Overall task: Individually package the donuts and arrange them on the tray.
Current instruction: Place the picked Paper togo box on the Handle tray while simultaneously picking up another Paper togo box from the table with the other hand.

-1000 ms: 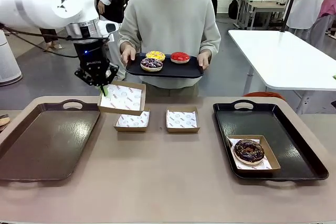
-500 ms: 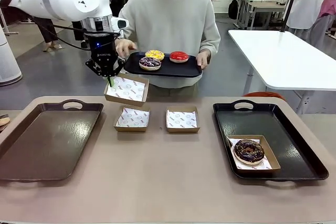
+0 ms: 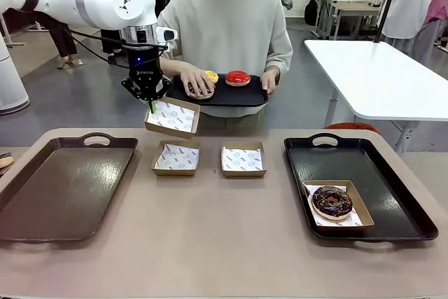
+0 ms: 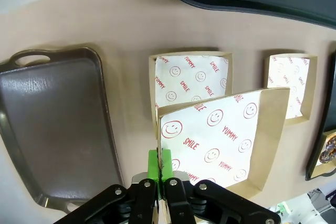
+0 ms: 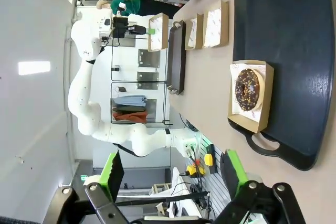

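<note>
Left tool [image 3: 150, 105] pinches a box [image 3: 172, 117] just beside the donuts [image 3: 237, 78].

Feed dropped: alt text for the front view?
The left gripper, shut on the edge of an empty paper-lined box, holds it up toward a person whose hand rests on a donut on a handheld tray. On the table, two empty boxes sit between a brown tray and a black tray holding one boxed chocolate donut.

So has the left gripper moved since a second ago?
Yes: the left gripper, holding the box, went right and slightly down, away from the brown tray.
</note>
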`<state>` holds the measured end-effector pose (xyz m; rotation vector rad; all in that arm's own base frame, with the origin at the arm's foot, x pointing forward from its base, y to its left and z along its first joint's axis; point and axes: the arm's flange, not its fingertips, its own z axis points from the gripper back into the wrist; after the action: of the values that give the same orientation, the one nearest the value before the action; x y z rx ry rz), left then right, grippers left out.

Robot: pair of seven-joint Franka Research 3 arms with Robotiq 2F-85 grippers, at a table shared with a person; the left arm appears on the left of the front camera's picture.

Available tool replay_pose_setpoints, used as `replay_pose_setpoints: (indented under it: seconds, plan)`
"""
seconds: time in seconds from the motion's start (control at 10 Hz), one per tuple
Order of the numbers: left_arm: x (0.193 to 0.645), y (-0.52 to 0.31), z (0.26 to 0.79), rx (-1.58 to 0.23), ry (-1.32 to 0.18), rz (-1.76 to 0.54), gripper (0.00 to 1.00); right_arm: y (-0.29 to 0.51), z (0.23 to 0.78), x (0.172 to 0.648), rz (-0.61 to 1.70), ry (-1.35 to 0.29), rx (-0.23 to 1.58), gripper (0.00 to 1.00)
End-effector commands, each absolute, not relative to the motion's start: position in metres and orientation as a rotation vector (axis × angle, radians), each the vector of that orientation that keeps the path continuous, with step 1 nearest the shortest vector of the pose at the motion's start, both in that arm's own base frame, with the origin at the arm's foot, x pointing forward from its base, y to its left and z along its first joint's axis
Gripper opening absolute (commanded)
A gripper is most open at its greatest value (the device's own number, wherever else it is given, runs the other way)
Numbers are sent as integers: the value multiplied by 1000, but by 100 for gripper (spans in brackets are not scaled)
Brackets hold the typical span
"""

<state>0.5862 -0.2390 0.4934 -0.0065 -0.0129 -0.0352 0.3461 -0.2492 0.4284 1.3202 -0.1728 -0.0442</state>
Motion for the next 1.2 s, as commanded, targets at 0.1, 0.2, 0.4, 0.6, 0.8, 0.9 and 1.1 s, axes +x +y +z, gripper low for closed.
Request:
replay_pose_setpoints:
  seconds: [0.1,0.2,0.4,0.6,0.8,0.9,1.1]
  plan:
    - [579,-238,496,-3,-14,-38,0,-250,430,346,-46,-174,1319,100]
    - [579,-238,496,-3,-14,-38,0,-250,430,346,-46,-174,1319,100]
    - [579,-238,496,-3,-14,-38,0,-250,430,346,-46,-174,1319,100]
    - [579,-238,496,-3,-14,-38,0,-250,430,346,-46,-174,1319,100]
    - [579,-238,496,-3,-14,-38,0,-250,430,346,-46,-174,1319,100]
    - [579,-238,496,-3,-14,-38,0,-250,430,346,-46,-174,1319,100]
    - [579,-238,496,-3,-14,-38,0,-250,430,346,-46,-174,1319,100]
